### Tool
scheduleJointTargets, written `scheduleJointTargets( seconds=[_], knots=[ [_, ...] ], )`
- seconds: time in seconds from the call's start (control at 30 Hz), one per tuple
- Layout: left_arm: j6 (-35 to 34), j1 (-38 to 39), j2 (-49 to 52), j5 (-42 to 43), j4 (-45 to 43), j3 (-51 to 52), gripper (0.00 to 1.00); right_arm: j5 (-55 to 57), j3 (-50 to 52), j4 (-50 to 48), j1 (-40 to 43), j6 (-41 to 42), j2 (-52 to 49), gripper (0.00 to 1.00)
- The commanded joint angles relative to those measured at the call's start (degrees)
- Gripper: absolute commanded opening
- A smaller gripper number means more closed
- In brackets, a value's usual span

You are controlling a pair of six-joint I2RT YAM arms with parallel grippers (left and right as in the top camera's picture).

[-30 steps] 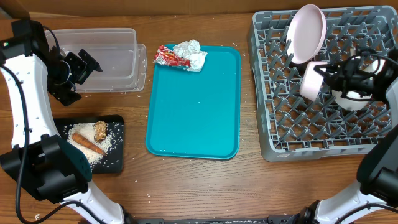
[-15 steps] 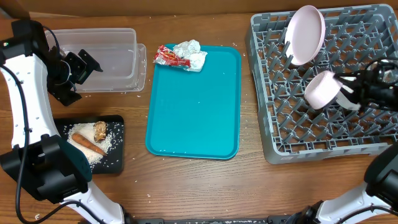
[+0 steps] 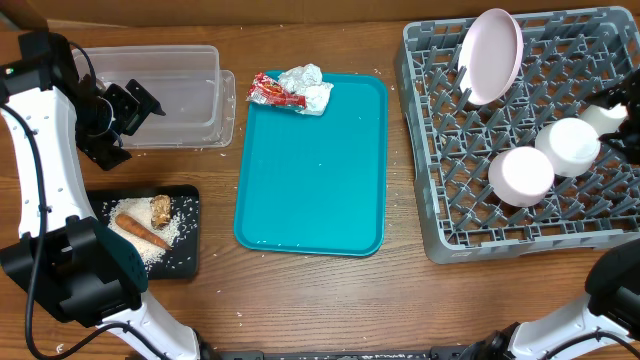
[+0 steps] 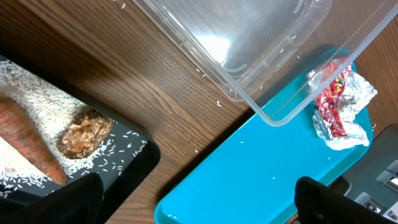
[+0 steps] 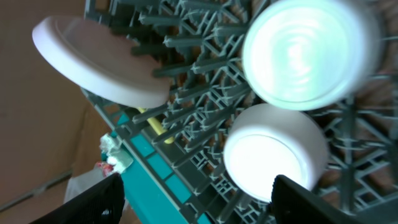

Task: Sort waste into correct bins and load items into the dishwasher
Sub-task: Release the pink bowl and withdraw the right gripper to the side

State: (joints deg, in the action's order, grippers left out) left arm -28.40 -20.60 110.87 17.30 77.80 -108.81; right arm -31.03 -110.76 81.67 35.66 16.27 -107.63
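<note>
In the grey dishwasher a pinkish-white plate leans on edge at the back. Two white bowls rest side by side on the pegs. From the right wrist view, my right gripper hangs open above the nearer bowl, apart from it, and a pale yellow spoon lies between the pegs. My left gripper is open and empty by the clear tub. Napkin and wrapper sit on the teal tray's far corner. The black tray holds carrot stick, brown chunk and rice.
The teal tray lies in the middle between the bins and the rack. Loose rice grains are scattered on the wooden table around the tub and black tray. My right arm sits at the rack's right edge.
My right gripper opened and let go of a bowl, which now rests in the rack beside the other bowl. That gripper drew back to the right. The left arm has not moved.
</note>
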Motion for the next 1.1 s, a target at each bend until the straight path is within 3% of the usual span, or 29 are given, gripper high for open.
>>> scheduleJointTargets(
  seconds=[0.0,0.2,0.4,0.5,0.6,0.8,0.93,1.07],
  knots=[
    [0.09,0.74,-1.90,-0.13,-0.07,-1.16,1.00,8.90,-5.62,2.12,-1.99,1.79,1.03,0.77],
    [0.09,0.74,-1.90,-0.13,-0.07,-1.16,1.00,12.59,-6.23,3.82,-8.72,1.77,1.03,0.74],
    [0.09,0.74,-1.90,-0.13,-0.07,-1.16,1.00,15.02,-6.23,0.57,-23.15,0.92,1.03,0.75],
    [0.09,0.74,-1.90,-0.13,-0.07,-1.16,1.00,17.59,-6.19,-3.96,-32.63,0.96,1.01,0.82],
    [0.11,0.74,-1.90,-0.13,-0.07,-1.16,1.00,20.81,-5.33,-11.91,-42.23,0.96,0.90,1.00],
    [0.11,0.74,-1.90,-0.13,-0.07,-1.16,1.00,34.12,-4.24,-23.69,-55.41,1.86,-1.77,1.00],
    [0.09,0.74,-1.90,-0.13,-0.07,-1.16,1.00,37.00,-4.24,-25.18,-58.77,2.43,-4.07,1.00],
    [0.11,0.74,-1.90,-0.13,-0.07,-1.16,1.00,39.52,-4.39,-24.33,-56.72,3.74,-3.76,1.00]
  ],
)
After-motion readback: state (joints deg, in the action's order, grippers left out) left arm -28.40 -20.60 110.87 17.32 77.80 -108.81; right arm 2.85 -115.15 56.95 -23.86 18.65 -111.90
